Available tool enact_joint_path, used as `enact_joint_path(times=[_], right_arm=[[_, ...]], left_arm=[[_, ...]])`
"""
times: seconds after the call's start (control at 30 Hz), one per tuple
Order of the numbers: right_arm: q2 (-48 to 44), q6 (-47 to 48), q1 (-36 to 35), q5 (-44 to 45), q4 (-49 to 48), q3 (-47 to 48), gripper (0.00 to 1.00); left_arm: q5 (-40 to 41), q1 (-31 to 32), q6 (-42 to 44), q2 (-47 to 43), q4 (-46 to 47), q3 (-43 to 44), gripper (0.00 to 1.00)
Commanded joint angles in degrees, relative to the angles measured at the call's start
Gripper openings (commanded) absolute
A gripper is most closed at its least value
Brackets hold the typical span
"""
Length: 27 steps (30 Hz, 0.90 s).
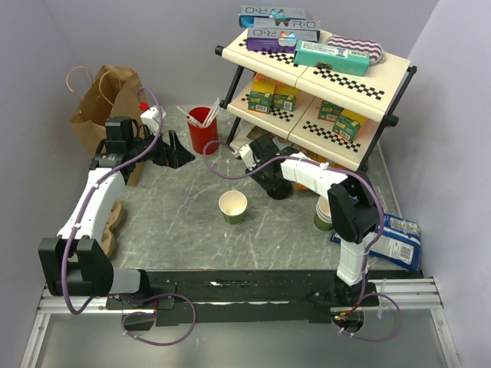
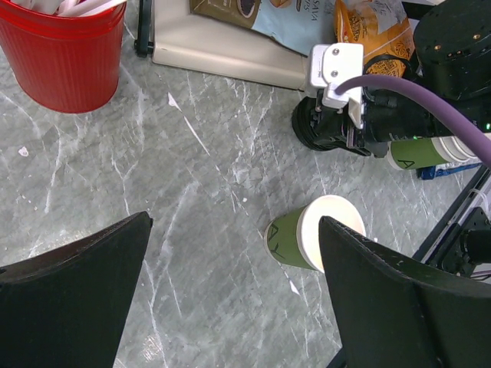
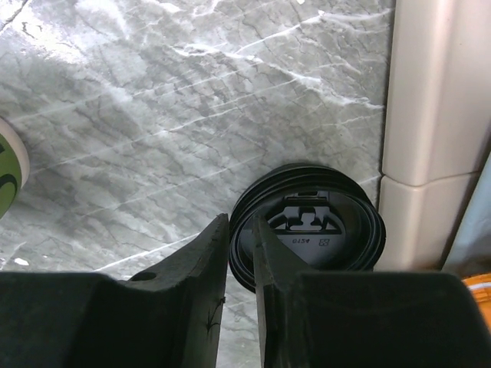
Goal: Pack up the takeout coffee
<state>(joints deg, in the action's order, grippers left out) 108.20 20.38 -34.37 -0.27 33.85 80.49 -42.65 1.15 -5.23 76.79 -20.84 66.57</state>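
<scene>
From above, your right gripper covers most of the black lid, just right of the desk's middle; only a dark sliver shows. In the right wrist view the lid lies on the table and the fingers cover its near rim. A green cup is cut by the left edge. In the left wrist view the red cup runs off the top, and a finger of your left gripper hides part of the green cup.

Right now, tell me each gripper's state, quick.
Left gripper: open, holding nothing.
Right gripper: opening at the rim of the black lid.
</scene>
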Motion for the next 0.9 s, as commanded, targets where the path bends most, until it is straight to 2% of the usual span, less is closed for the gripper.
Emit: enact_joint_path(times=[0.0, 0.53, 0.87], right_arm=[[1.1, -1.2, -0.3, 1.9, 0.0, 2.7, 0.27], [3.2, -1.8, 0.0, 2.3, 1.6, 3.6, 0.25], [0.9, -1.2, 0.1, 7.3, 0.9, 2.5, 0.26]], left_arm=[[-0.9, -0.3, -0.2, 0.4, 1.2, 0.6, 0.97], [-0.7, -0.3, 0.1, 0.1, 1.1, 0.5, 0.97], [-0.9, -0.3, 0.1, 0.3, 1.3, 0.4, 0.97]])
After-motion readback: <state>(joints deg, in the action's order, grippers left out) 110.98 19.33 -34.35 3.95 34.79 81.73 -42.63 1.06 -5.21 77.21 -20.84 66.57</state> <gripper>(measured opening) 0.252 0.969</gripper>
